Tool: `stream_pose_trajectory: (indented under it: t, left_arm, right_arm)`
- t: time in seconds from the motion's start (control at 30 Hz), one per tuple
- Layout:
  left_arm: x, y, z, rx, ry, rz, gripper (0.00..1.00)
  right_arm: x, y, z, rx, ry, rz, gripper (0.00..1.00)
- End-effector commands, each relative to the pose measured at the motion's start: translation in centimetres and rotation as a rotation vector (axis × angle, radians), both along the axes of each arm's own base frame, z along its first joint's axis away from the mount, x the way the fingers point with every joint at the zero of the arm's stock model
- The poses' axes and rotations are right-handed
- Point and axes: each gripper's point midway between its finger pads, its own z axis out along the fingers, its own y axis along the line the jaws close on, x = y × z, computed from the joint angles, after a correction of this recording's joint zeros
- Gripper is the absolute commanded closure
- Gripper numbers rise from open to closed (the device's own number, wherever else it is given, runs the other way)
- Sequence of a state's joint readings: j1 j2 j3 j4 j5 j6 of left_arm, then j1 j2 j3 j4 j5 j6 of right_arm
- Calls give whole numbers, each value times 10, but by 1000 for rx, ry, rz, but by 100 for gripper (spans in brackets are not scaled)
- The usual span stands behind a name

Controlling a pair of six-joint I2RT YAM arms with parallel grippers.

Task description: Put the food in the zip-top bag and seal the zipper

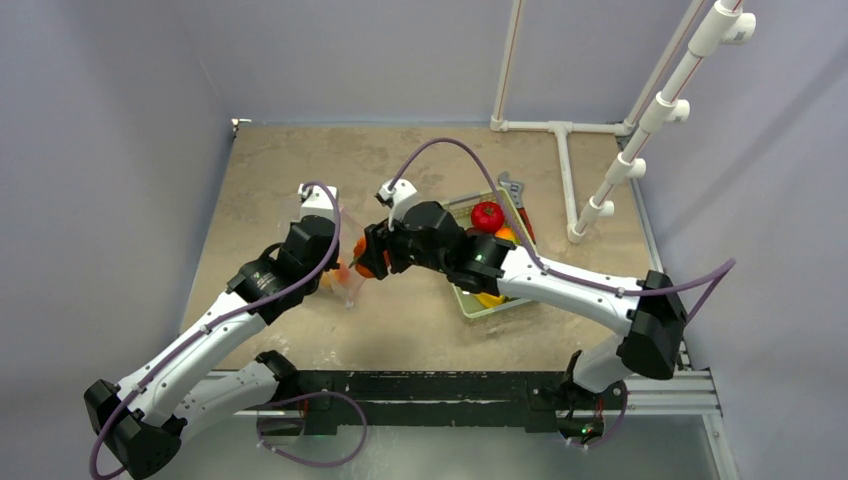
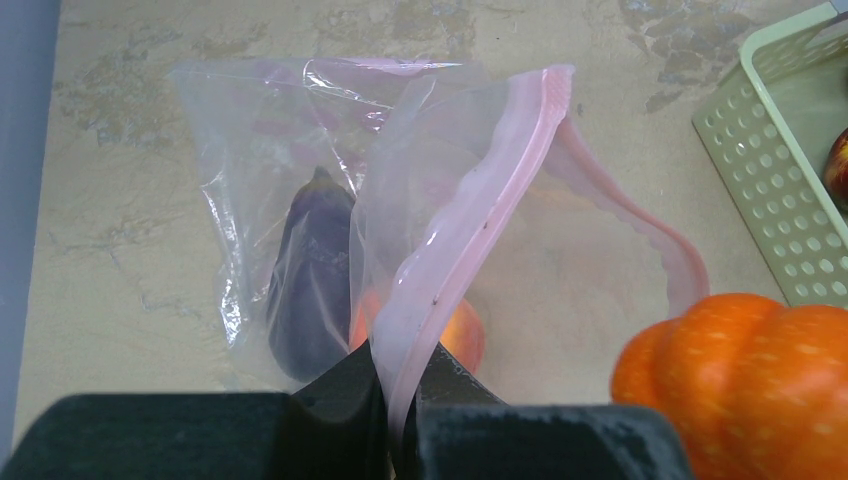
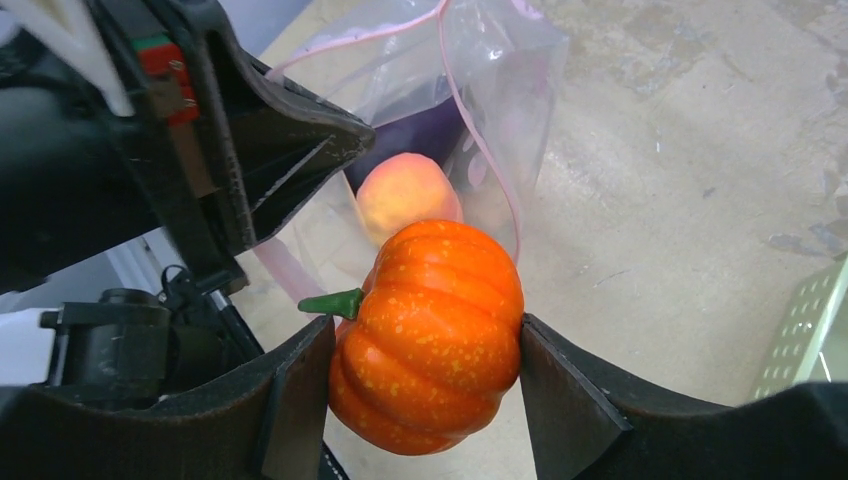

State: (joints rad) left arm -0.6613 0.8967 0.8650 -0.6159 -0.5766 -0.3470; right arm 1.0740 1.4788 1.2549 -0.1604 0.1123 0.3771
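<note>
The clear zip-top bag (image 2: 260, 130) stands open on the table, with a purple eggplant (image 2: 310, 280) and a peach (image 2: 465, 335) inside. My left gripper (image 2: 402, 385) is shut on the pale pink zipper strip (image 2: 470, 210) and holds the mouth up. My right gripper (image 3: 425, 345) is shut on an orange toy pumpkin (image 3: 440, 300) with a green stem, just in front of the bag's mouth (image 3: 480, 150) and above the table. The peach (image 3: 405, 195) shows behind the pumpkin. In the top view the two grippers meet at the bag (image 1: 347, 285).
A light green slotted basket (image 1: 466, 300) stands right of the bag, holding a red tomato (image 1: 487, 215), a yellow piece (image 1: 490, 299) and other fruit. Its wall shows in the left wrist view (image 2: 790, 190). A white pipe frame (image 1: 565, 150) stands at the back right.
</note>
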Motion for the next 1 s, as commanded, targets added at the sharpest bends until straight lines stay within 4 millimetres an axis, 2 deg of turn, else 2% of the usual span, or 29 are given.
stream_pose_trajectory:
  t: [0.0, 0.37, 0.67, 0.7, 0.87, 0.97]
  left_arm:
    - [3, 0, 8, -17, -36, 7, 100]
    - [3, -1, 8, -18, -35, -3, 100]
    - [3, -2, 10, -27, -41, -12, 100]
    - [2, -2, 11, -31, -44, -12, 100]
    - [3, -3, 11, -34, -47, -17, 100]
    - [2, -3, 11, -36, -47, -17, 100]
  right_arm:
    - [5, 22, 29, 57, -78, 22, 78]
    - [32, 42, 4, 29, -73, -93, 74]
    - [52, 51, -2, 46, -63, -194, 65]
    - [53, 53, -1, 51, -62, -194, 62]
    - [56, 58, 4, 76, -53, -219, 33]
    - [56, 56, 4, 85, -42, -230, 22]
